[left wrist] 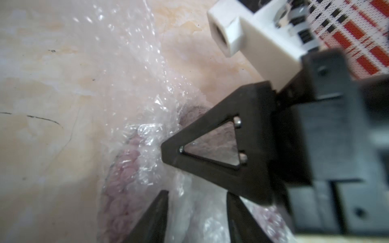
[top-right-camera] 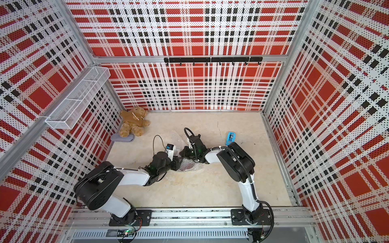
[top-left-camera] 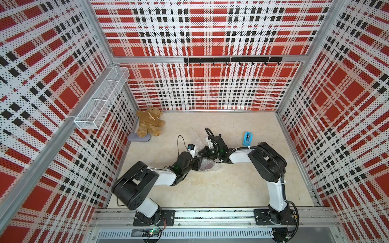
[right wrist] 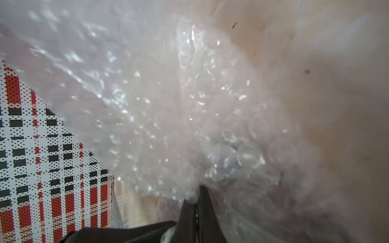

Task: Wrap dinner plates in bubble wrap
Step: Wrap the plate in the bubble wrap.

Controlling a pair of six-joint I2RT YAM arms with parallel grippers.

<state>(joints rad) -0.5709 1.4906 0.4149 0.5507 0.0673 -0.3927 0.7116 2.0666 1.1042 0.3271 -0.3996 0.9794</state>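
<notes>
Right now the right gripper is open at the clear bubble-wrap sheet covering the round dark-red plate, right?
No: the right gripper is shut, pinching the clear bubble-wrap sheet, as the right wrist view shows. The sheet does cover the round dark-red plate.

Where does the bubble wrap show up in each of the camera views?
Top view: bubble wrap just below picture centre, at the right gripper.
Top view: same place, at that gripper.
Left wrist: crinkled band through the picture's middle.
Right wrist: fills most of the picture.
Shared landmark: the right gripper, shut on the wrap, also seen from the left wrist.
</notes>
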